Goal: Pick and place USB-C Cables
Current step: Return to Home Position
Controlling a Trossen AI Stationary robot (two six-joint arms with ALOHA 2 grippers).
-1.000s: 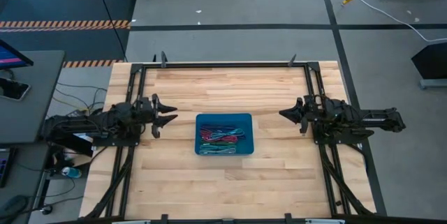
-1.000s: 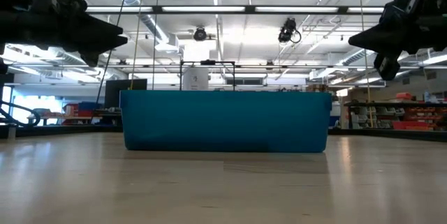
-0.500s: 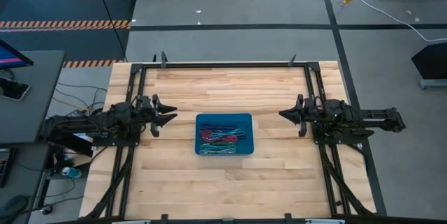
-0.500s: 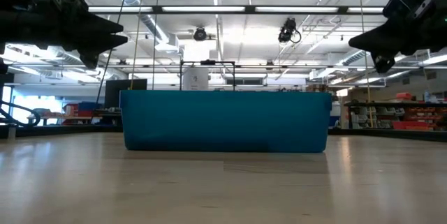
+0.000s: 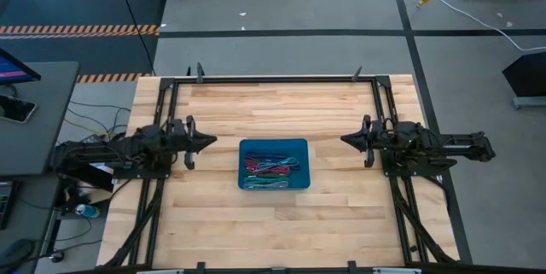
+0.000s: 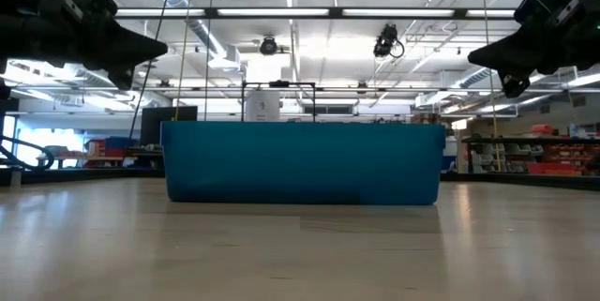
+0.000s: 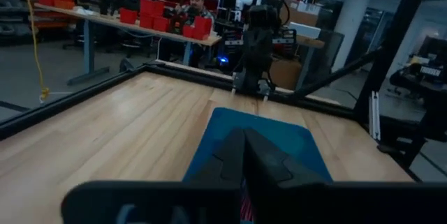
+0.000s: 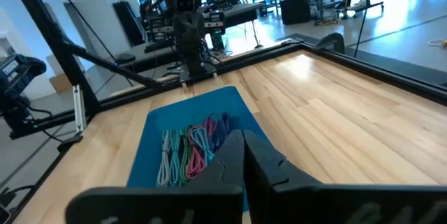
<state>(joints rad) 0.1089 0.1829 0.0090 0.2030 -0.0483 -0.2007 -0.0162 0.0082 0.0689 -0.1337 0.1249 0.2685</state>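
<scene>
The left gripper (image 5: 211, 140) hangs above the wooden table (image 5: 273, 107), just off the left side of the blue bin (image 5: 242, 165) and clear of it. Its two fingers are now pressed together into a single point with nothing between them. Half a second ago they were still spread apart in a fork. In the low view the same gripper (image 6: 159, 50) shows as one closed wedge well above the bin's wall (image 6: 302, 162). In the left wrist view its fingers (image 7: 269, 165) meet along a single seam, aimed across the bin.

The blue bin sits at the middle of the table exactly where it stood a second ago. The USB-C cables (image 5: 271, 171) lie inside it in a loose tangle of teal, green, grey, purple and red strands. The right wrist view shows them gathered toward one end of the bin floor (image 8: 195, 147).

The right gripper (image 5: 344, 140) hovers off the right side of the blue bin, about as far from it as the left one is, and at a similar height in the low view (image 6: 473, 55). Its fingers (image 8: 269, 165) are closed tip to tip and hold nothing. They were already closed a second ago and have not changed over the last half second.
</scene>
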